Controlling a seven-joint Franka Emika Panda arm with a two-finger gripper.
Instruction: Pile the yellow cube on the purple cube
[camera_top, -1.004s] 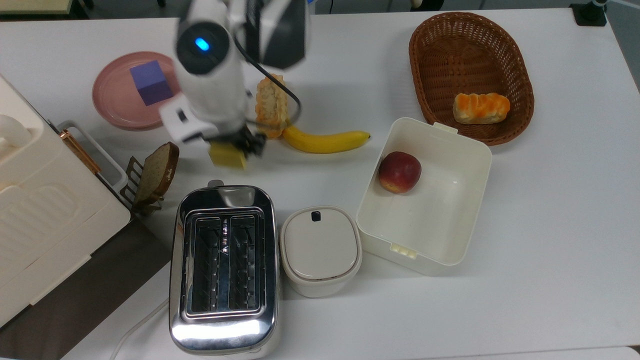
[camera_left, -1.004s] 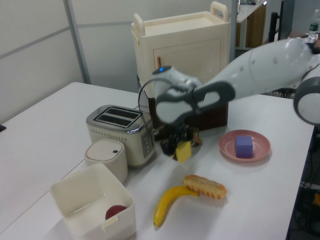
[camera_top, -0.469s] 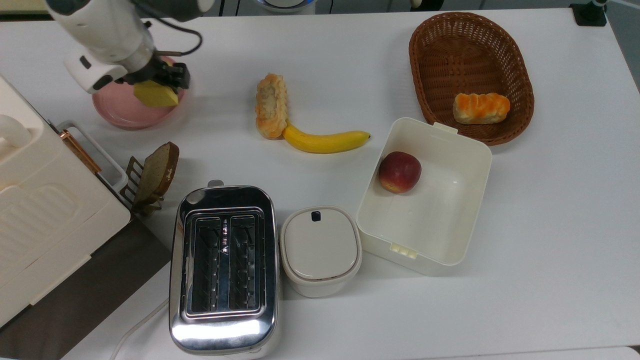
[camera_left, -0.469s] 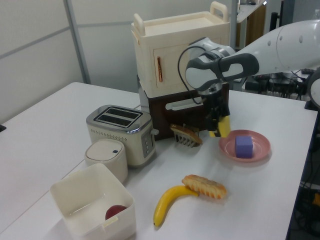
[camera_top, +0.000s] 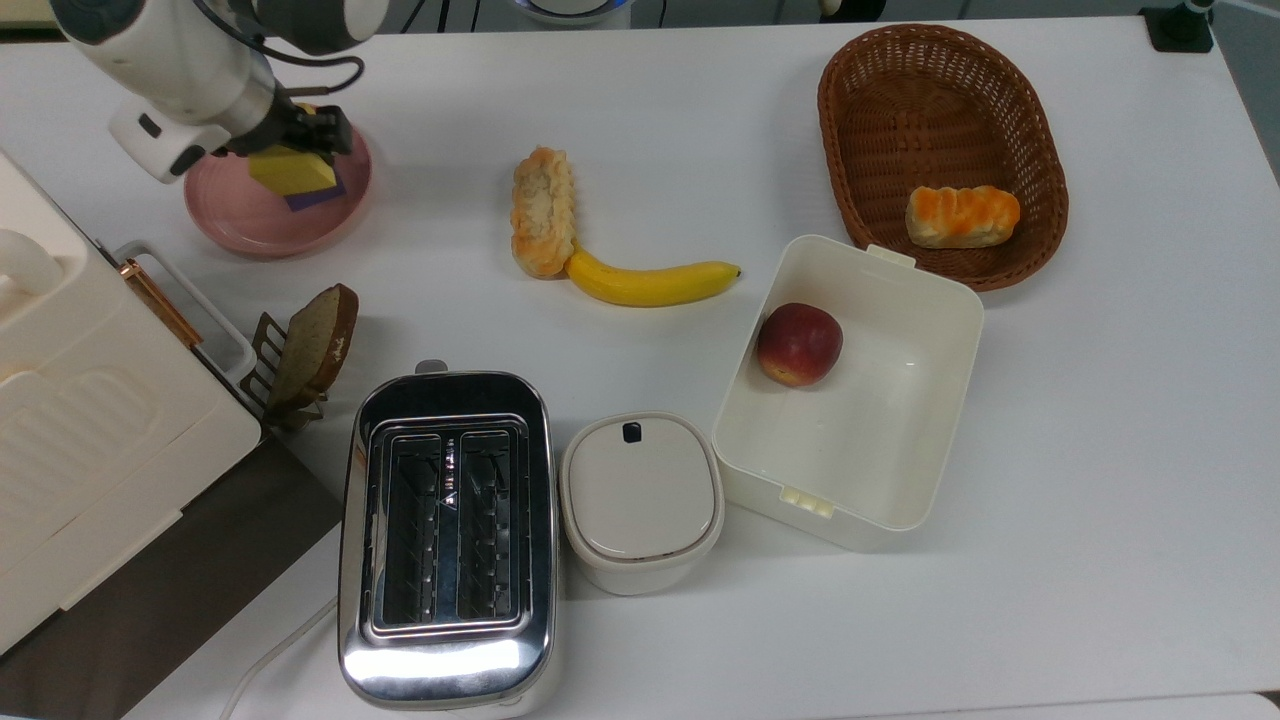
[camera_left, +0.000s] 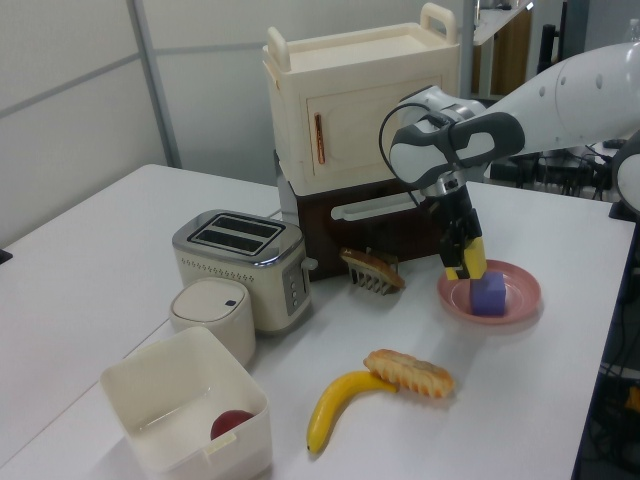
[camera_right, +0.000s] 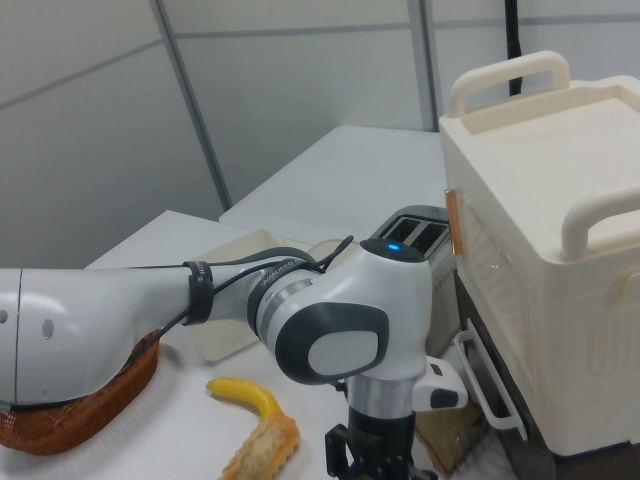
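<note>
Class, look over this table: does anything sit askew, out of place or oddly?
The bun lies loose on the table, touching the banana, while another bun is in the basket. The yellow cube, held by the pincer, sits skewed over the purple cube. Nothing is spilled or broken.

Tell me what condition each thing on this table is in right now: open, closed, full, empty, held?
Gripper: shut on the yellow cube.
Yellow cube: held over the purple cube.
Purple cube: sitting on the pink plate.
Toaster: slots empty.
White box: open, holding an apple.
Small white container: lid on.
Wicker basket: holding one bread roll.
Rack: holding a bread slice.
</note>
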